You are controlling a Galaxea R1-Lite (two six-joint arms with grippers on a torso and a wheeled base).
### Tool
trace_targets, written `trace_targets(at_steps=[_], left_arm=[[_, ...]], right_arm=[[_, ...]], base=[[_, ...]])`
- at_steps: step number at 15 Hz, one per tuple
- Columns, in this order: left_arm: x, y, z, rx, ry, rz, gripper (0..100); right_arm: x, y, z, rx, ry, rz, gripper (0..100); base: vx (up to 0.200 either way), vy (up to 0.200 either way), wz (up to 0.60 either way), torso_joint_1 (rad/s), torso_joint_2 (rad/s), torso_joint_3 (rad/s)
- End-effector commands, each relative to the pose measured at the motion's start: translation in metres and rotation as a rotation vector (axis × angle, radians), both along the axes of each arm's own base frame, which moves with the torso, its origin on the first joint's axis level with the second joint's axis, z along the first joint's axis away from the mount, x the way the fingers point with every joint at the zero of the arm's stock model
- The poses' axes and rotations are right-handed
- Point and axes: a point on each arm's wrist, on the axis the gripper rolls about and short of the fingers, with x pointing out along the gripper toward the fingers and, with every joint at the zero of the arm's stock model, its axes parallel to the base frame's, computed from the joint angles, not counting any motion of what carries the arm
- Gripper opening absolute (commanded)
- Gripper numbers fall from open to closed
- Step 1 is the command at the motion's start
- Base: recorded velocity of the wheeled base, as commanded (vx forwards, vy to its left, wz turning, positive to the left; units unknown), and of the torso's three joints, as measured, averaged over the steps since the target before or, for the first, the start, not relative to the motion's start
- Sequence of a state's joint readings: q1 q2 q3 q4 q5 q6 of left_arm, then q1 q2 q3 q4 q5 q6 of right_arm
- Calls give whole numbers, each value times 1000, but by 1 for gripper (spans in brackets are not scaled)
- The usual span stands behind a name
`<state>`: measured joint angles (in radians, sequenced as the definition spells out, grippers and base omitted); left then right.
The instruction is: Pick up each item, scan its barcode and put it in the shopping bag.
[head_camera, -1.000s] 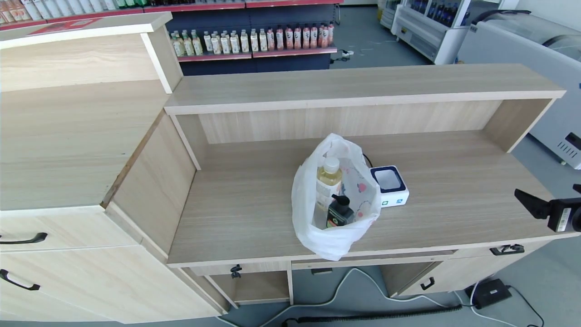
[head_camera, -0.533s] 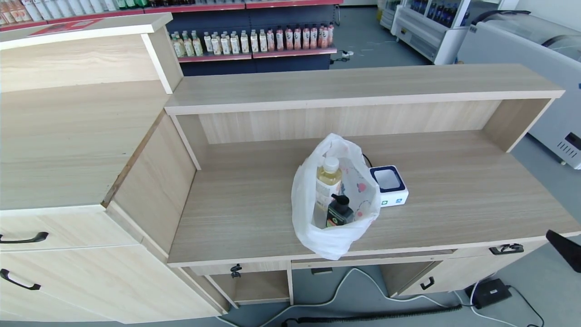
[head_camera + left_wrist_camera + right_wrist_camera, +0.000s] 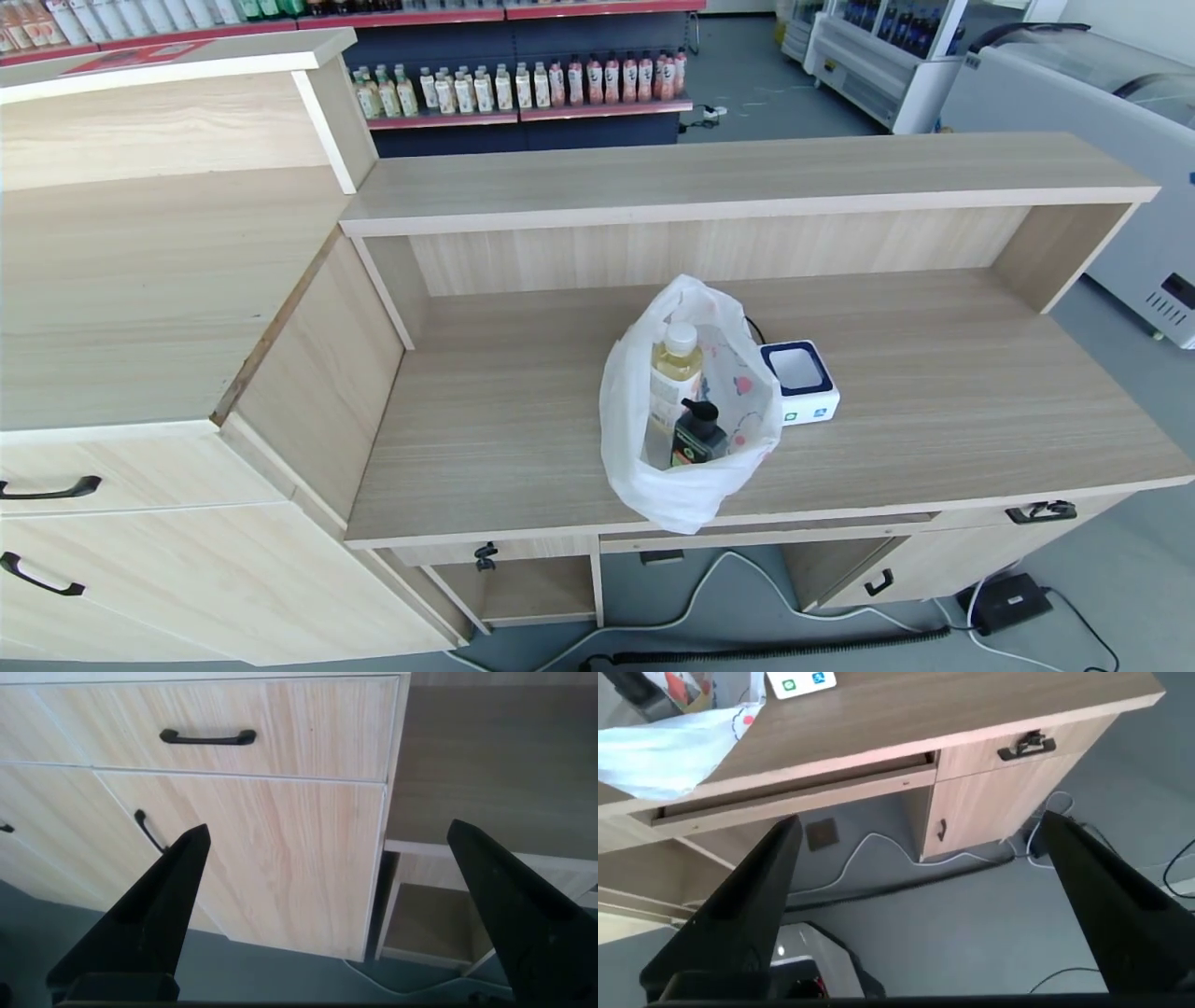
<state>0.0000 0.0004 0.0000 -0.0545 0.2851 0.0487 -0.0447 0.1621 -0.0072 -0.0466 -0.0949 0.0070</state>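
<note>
White plastic shopping bag stands on pale wooden counter, touching white box scanner on its right. Yellow-liquid bottle and dark pump bottle inside; bagging looks done. Left gripper, right gripper: both spread, empty. Bag's bottom hidden by folds

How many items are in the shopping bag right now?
2: a tall yellow bottle toward the back of the shopping bag, and a dark pump bottle in front of it. The bag's folds may hide others.
</note>
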Motion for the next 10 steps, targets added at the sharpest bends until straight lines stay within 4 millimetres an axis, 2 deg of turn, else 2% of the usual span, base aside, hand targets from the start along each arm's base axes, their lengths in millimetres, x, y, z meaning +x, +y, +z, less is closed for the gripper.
trace_targets(at_steps=[1, 5, 10], left_arm=[[0, 0, 0, 0, -1, 0, 100], [0, 0, 0, 0, -1, 0, 100], [0, 0, 0, 0, -1, 0, 100]], right_arm=[[-13, -1, -5, 10, -153, 24, 100], [-13, -1, -11, 102, -103, 21, 100], [-13, -1, -11, 105, -104, 19, 100]], base=[[0, 0, 0, 0, 0, 0], [0, 0, 0, 0, 0, 0], [0, 0, 0, 0, 0, 0]])
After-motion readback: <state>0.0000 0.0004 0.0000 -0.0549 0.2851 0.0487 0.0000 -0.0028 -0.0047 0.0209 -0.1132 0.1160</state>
